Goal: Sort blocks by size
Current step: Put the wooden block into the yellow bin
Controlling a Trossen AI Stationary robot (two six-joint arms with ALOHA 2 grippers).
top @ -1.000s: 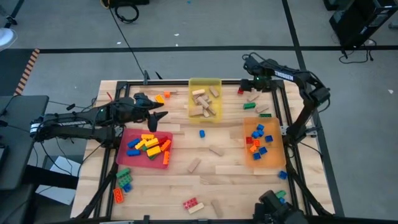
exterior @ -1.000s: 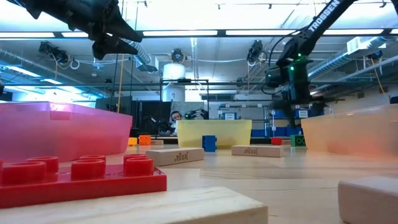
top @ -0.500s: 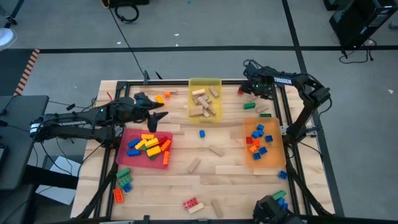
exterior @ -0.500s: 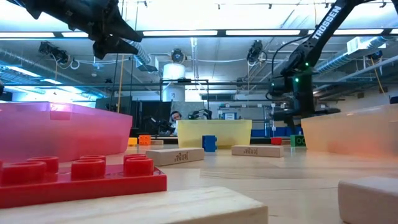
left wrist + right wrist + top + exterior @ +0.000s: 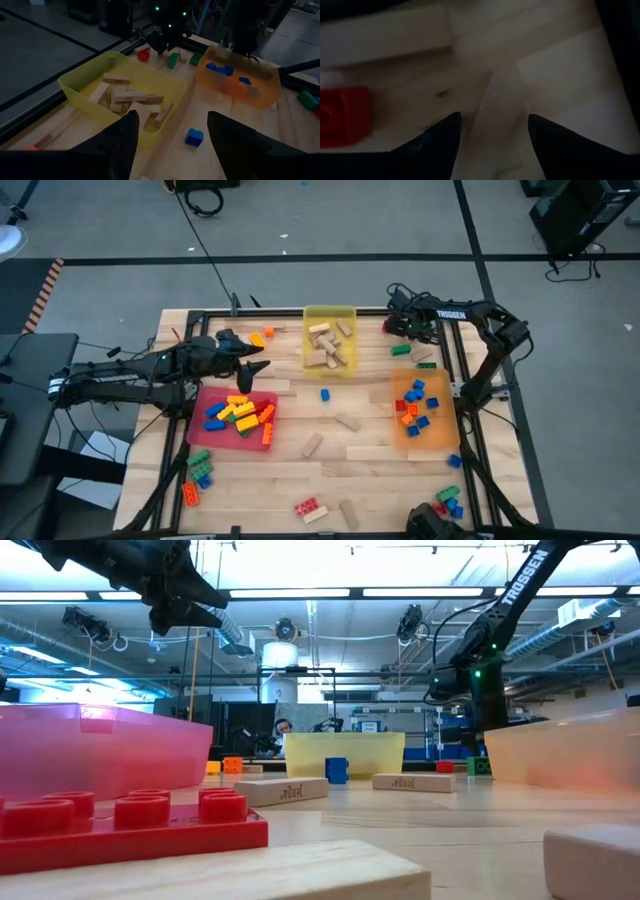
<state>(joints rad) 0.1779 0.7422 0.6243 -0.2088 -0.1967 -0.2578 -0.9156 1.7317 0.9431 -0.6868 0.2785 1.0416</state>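
The blocks lie scattered over the table (image 5: 300, 465) and in three trays. Tan wooden blocks (image 5: 328, 345) fill the yellow tray (image 5: 330, 313) at the far middle; long studded bricks (image 5: 238, 415) sit in the red tray (image 5: 268, 442) on the left; small blue and orange bricks (image 5: 415, 402) sit in the orange tray (image 5: 440, 442) on the right. Loose ones remain — a blue brick (image 5: 325, 394) at the centre, a red brick (image 5: 310, 507) at the near edge, wooden pieces between.

At the far right corner much is hard to read: the right gripper (image 5: 408, 326) covers part of the cluster there, and from above only a red brick (image 5: 387, 326) and green bricks (image 5: 402, 349) beside it are clear. The right wrist view is dim; it shows a pale wooden block (image 5: 502, 107) lying between the gripper's two fingers (image 5: 440, 145), a red brick (image 5: 342, 116) to one side. The fingers stand apart on either side of that block, low to the table — whether they touch it I cannot tell.

The left gripper (image 5: 255, 368) hangs above the table just beyond the red tray, fingers (image 5: 117, 140) parted and holding nothing.
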